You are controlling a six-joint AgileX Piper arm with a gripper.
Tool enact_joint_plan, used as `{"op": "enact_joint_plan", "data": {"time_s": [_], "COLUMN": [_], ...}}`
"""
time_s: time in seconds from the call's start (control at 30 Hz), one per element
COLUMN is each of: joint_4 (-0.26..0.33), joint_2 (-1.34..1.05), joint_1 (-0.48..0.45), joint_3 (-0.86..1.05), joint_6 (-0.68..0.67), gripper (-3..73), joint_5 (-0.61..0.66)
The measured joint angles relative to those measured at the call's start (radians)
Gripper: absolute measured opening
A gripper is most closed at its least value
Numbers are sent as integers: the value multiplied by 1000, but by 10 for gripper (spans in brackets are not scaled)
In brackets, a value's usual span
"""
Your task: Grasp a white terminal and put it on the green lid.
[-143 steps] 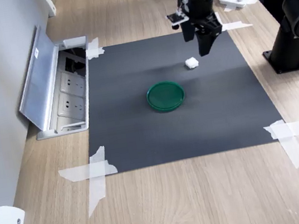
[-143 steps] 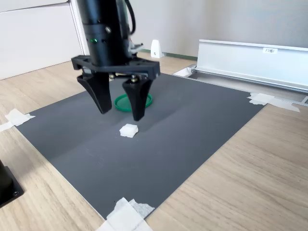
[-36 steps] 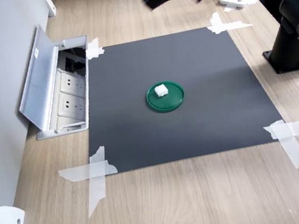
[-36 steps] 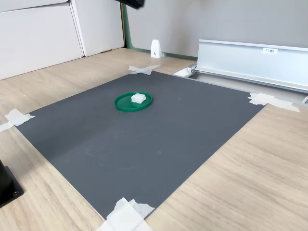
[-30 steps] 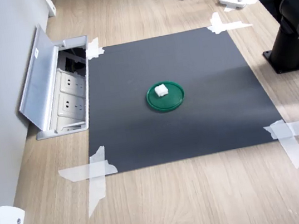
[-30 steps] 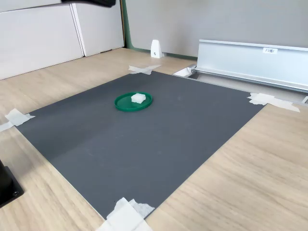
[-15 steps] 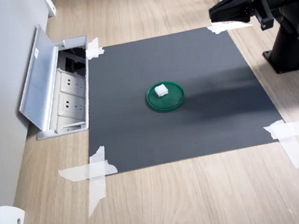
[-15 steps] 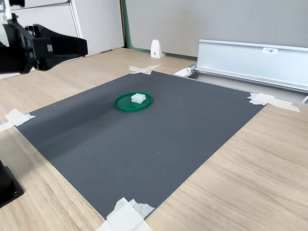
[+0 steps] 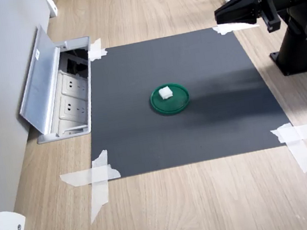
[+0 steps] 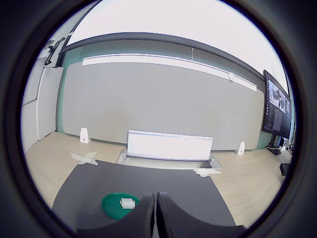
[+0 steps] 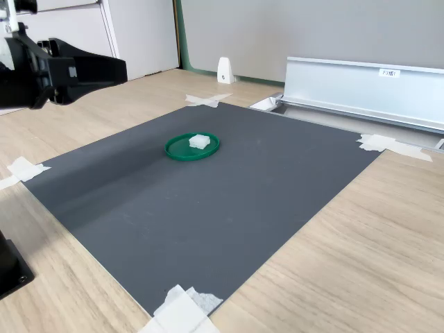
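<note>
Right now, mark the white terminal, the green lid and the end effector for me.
white terminal (image 9: 165, 93): first exterior view, on its top face.
green lid (image 9: 179, 103): first exterior view, bare green surface beside the terminal.
end effector (image 9: 218, 16): first exterior view, at the closed fingertips.

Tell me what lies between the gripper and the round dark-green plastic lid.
Nothing: in the first exterior view only bare dark grey mat stretches between the gripper and the round dark-green plastic lid, which carries the small white terminal block.

One white terminal (image 9: 165, 93), one green lid (image 9: 170, 99), four taped mat corners (image 9: 95, 174).
</note>
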Motion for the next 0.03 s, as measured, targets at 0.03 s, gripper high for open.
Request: {"op": "enact_joint_plan", "data": {"time_s": [0.03], "joint_4": [0], "joint_2": [0], "joint_1": [0], "joint_3": [0], "joint_6": [0], "gripper": [-8], "joint_5": [0]}}
